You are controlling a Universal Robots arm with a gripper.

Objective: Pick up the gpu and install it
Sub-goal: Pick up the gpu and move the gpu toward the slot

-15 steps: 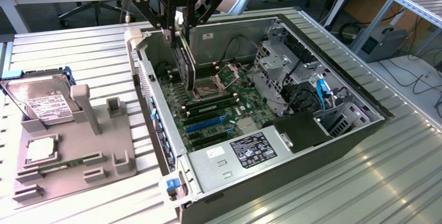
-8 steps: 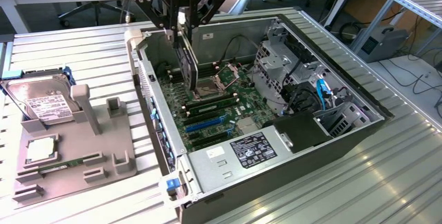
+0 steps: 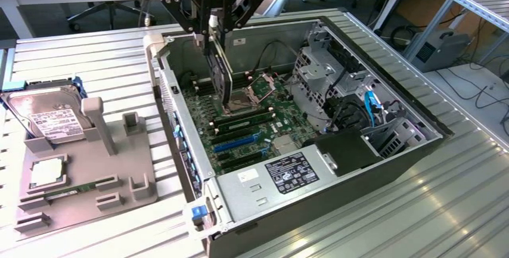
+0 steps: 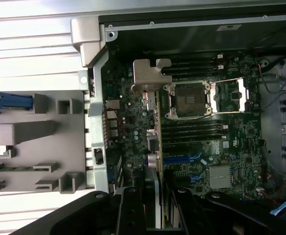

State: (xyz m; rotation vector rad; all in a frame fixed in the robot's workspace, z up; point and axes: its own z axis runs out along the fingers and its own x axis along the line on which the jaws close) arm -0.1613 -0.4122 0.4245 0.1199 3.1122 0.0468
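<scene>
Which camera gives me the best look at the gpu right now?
The exterior view: the gpu hangs upright in the gripper over the open case, its flat side visible. The wrist view sees it edge-on, mainly its silvery bracket over the motherboard.

The gripper [image 3: 216, 27] hangs at the upper middle of the exterior view, pointing straight down, its jaws closed on the upright gpu [image 3: 220, 73].
</scene>
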